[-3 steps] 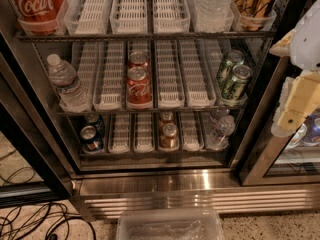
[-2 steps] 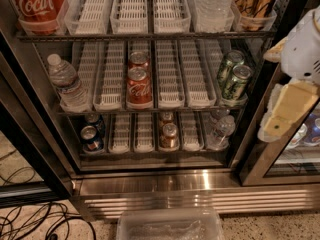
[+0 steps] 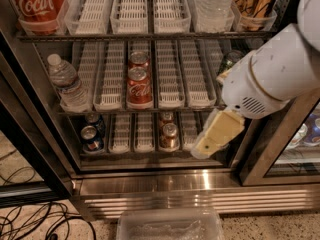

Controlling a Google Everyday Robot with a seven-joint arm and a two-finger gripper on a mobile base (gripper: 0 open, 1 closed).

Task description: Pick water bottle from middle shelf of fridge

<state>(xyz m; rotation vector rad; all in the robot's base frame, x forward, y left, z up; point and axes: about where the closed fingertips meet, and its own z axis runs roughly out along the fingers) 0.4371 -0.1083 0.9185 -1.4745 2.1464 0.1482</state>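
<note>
Two red Coca-Cola cans [image 3: 139, 86] sit one behind the other in a centre lane. A big red Coca-Cola can [image 3: 37, 4] is top left, with a wide clear ribbed bottle [image 3: 215, 4] and tan patterned containers [image 3: 256, 1] top right. On the lowest rack [image 3: 135, 153], blue-silver cans [image 3: 92, 137] are left and copper-brown cans [image 3: 169, 135] centre. A clear plastic bin [image 3: 170, 226] is on the speckled floor [image 3: 260, 226], black cables [image 3: 35, 221] to its left. Blue cans [image 3: 306, 134] show behind the glass door [image 3: 295, 159] at right. The gripper [image 3: 202, 148] hangs before the lowest rack, right of the copper-brown cans.

Speckled floor [image 3: 280, 228], black cables [image 3: 31, 223], clear bin [image 3: 169, 215]
</note>
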